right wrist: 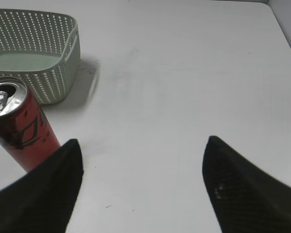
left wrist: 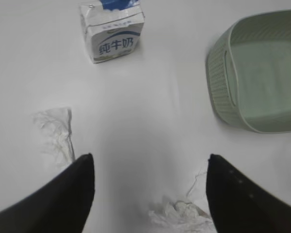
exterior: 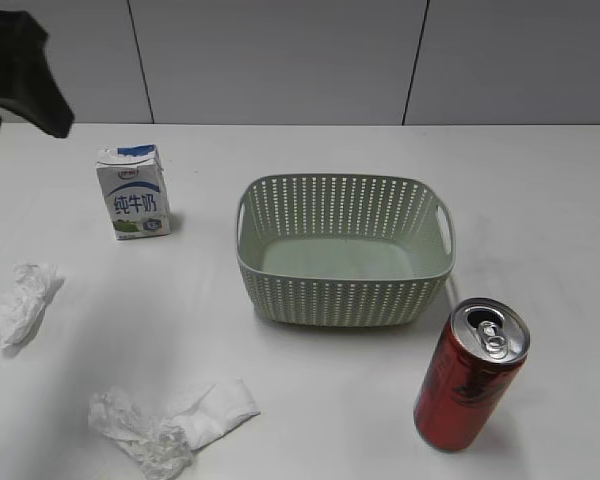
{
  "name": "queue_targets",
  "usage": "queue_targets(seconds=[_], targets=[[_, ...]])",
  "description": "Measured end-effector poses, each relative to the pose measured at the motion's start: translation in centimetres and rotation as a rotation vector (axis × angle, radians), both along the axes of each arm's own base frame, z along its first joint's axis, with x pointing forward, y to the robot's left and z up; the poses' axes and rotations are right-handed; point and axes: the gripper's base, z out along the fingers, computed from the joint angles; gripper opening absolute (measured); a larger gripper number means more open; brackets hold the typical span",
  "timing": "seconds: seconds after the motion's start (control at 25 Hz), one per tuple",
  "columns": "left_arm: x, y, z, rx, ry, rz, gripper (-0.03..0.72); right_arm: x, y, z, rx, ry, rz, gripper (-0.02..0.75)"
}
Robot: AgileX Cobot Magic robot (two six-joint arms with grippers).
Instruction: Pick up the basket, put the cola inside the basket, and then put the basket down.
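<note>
My left gripper (left wrist: 148, 194) and right gripper (right wrist: 143, 187) hang spread wide and empty above the table. The basket (exterior: 345, 250) sits mid-table, not yet lifted; the cola (exterior: 470, 375) stands upright just beside its near right corner, handy for my right gripper.

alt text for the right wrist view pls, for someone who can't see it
Open gripper, its dark jaws spread wide above a bare white table and holding nothing. At the left edge an upright red cola can stands in front of a pale green slotted basket, which is empty.
</note>
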Motion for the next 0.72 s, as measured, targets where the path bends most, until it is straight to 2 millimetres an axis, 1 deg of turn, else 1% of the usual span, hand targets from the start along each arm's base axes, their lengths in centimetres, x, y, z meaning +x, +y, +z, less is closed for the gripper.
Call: queue_targets(seconds=[0.2,0.48,0.6,0.72], targets=[[3.1,-4.4,-1.9,0.07,0.064,-0.062,0.543,0.0,0.0,0.0,0.0,0.0,0.0,0.584],[6.0,-10.6,-4.5,0.115,0.125,-0.112,0.543,0.0,0.0,0.0,0.0,0.0,0.0,0.583],[7.1,-12.2,-6.0,0.123,0.156,-0.111,0.543,0.0,0.0,0.0,0.0,0.0,0.0,0.583],[8.1,-13.1,-7.9,0.146,0.208,-0.109,0.543,0.0,0.0,0.0,0.0,0.0,0.0,0.583]])
